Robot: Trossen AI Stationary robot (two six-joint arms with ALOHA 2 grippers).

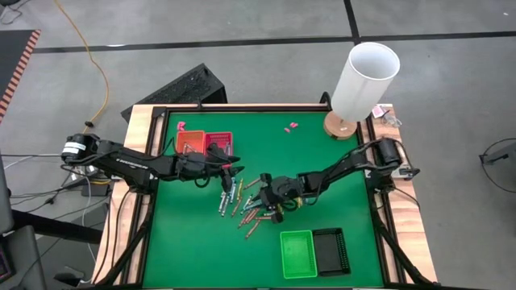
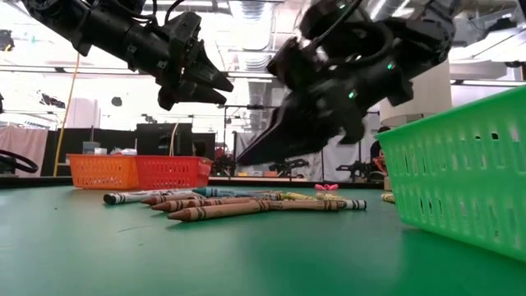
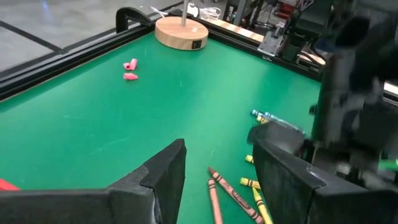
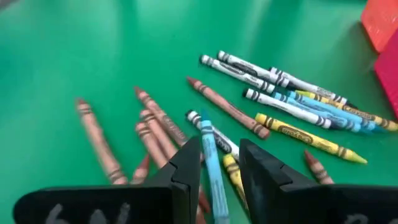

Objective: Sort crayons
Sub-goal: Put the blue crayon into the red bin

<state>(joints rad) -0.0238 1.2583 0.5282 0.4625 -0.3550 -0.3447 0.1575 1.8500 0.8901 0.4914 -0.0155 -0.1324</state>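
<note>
Right wrist view is showing the right gripper (image 4: 219,163) hovering, part open and empty, over a blue crayon (image 4: 211,167) among the scattered crayons (image 4: 280,106) at mid-table; it is needing to go down and close on a crayon before a straight lift, clear of neighbouring sticks; the left gripper (image 3: 217,168) is hanging released beside the pile; orange tray (image 1: 190,142) and red tray (image 1: 219,142) (contents unclear) are sitting beyond; green tray (image 1: 297,253) and black tray (image 1: 331,250) are lying empty.

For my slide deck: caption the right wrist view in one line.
Right gripper hovers, part open and empty, over a blue crayon among brown, grey, blue and yellow crayons on the green table.
</note>
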